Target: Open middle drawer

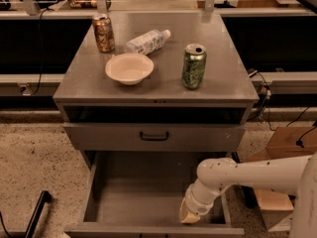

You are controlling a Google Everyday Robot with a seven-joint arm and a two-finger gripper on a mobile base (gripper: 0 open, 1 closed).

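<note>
the middle drawer (138,197) stands pulled far out of the cabinet (223,86), its grey floor bare beneath the taller upper drawer (203,138), which sits nearly flush. the gripper (188,216) reaches down inside the open drawer at its right front corner, close behind the low front panel; whether it is parted or closed cannot be told. on top sit a bowl (129,68), a green can (193,66), a brown can (103,32) and a lying bottle (146,41).

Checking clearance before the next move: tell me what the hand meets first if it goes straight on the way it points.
The hand points downward inside the open middle drawer. Straight on, it would probably meet the drawer's floor first, close behind the front panel; depth there is unclear.
</note>
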